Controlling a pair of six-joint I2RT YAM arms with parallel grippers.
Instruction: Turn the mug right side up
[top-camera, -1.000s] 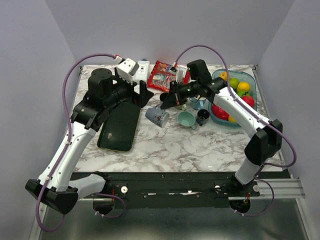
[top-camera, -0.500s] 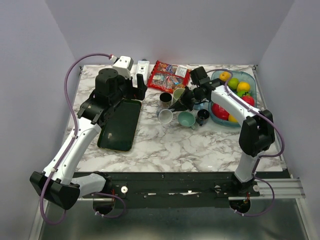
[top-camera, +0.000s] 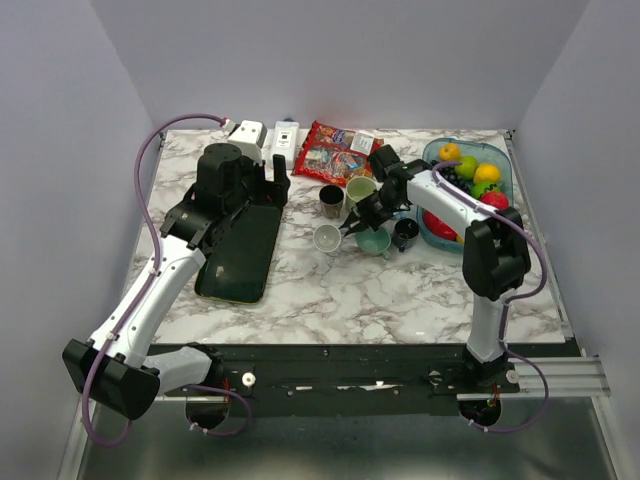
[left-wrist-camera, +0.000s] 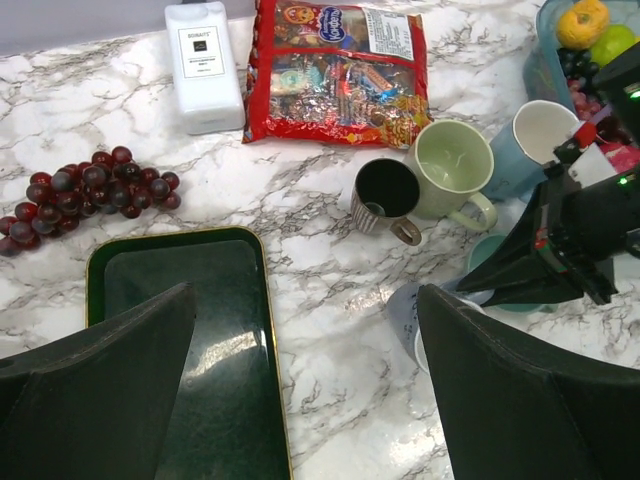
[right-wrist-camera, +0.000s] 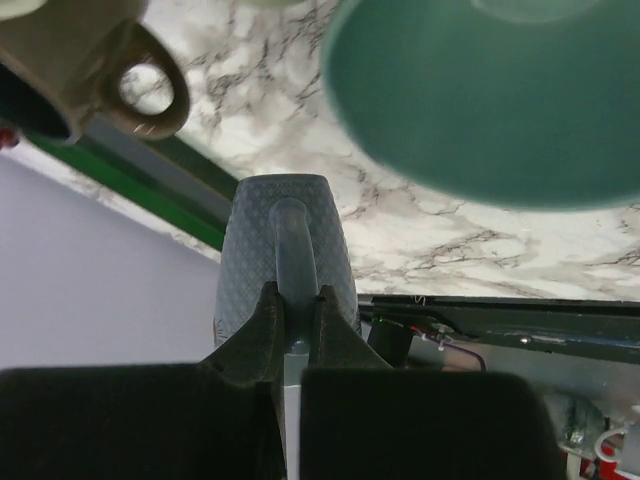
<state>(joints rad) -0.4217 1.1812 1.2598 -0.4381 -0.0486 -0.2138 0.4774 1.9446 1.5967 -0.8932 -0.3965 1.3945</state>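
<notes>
Grey mug (top-camera: 327, 237) is mouth-up near mid-table, just left of the teal cup (top-camera: 374, 240) and in front of the brown striped mug (top-camera: 331, 200); can't tell if its base is touching the marble table (top-camera: 400, 290). Right gripper (right-wrist-camera: 290, 300) is pinched tight on the mug's handle. Left gripper (left-wrist-camera: 305, 315) is spread wide with nothing in it, hanging over the far end of the dark green tray (top-camera: 240, 262), well apart from the mug.

A white marble table (top-camera: 420, 290) sits between plain lavender walls (top-camera: 380, 60).
</notes>
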